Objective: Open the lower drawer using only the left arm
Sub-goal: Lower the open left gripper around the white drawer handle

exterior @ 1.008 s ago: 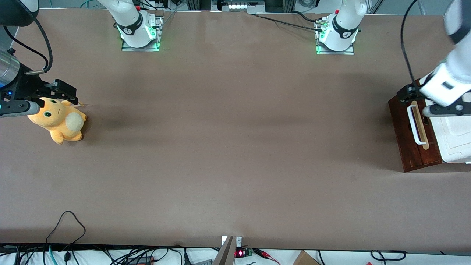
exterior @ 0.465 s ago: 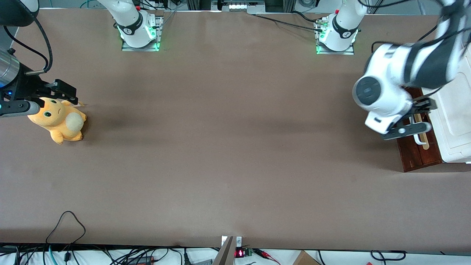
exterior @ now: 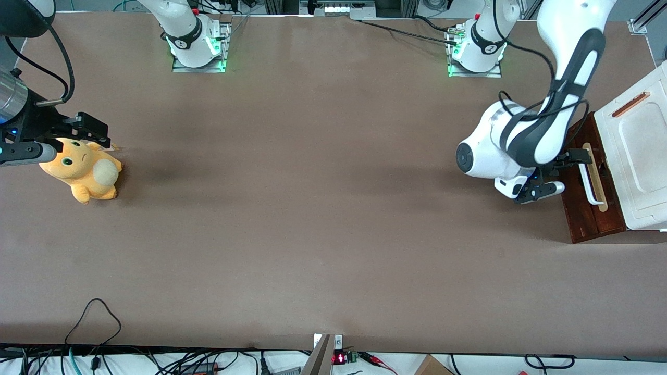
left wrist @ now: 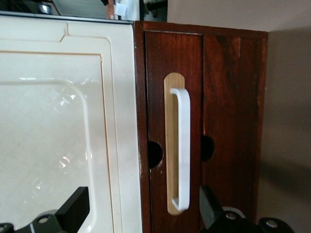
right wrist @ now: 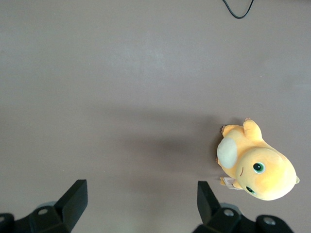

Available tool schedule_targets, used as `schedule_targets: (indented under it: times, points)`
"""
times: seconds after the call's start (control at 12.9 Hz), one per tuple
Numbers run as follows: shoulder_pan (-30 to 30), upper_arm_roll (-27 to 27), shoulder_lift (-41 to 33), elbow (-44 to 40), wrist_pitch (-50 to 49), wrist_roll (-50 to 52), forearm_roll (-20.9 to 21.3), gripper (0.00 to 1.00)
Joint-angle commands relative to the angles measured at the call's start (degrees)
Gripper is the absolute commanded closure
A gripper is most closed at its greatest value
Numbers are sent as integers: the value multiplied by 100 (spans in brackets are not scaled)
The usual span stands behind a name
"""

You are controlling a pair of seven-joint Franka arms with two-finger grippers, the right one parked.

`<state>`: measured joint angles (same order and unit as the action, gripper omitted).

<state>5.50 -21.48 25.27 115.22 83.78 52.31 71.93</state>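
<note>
The cabinet (exterior: 633,151) stands at the working arm's end of the table (exterior: 312,208), and everything else is placed from it. Its white moulded top (exterior: 638,140) faces up, and its dark reddish-brown wood front (left wrist: 218,131) faces the middle of the table. On that front a white loop handle (exterior: 590,177) sits on a pale wood strip (left wrist: 171,145). The lower drawer (exterior: 586,208) is the part of the front nearest the table surface; it sits flush with the rest of the front, not pulled out.

The left arm (exterior: 542,130) reaches down in front of the cabinet, with its black cable (exterior: 526,112) looping over its wrist. Its gripper (exterior: 560,172) hangs just in front of the drawer fronts, near the handle but not touching it. In the wrist view the two black fingers (left wrist: 73,208) are spread wide apart, with nothing between them; one shows over the white top and the other over the dark wood beside the handle's end.

Well apart from the cabinet, toward the parked arm's end of the table, an orange plush toy (exterior: 83,172) lies on the brown surface.
</note>
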Motion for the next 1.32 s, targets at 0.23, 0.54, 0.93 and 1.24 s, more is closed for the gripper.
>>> schedule_targets:
  times: [0.23, 0.54, 0.93, 1.24]
  points:
    - [504, -111, 1023, -52, -345, 358, 1200, 7]
    - [540, -102, 1129, 183, -704, 734, 1514, 18]
    - [558, -102, 1234, 440, -1004, 1211, 1894, 31]
    - [602, -102, 1393, 440, -1163, 1404, 2044, 50]
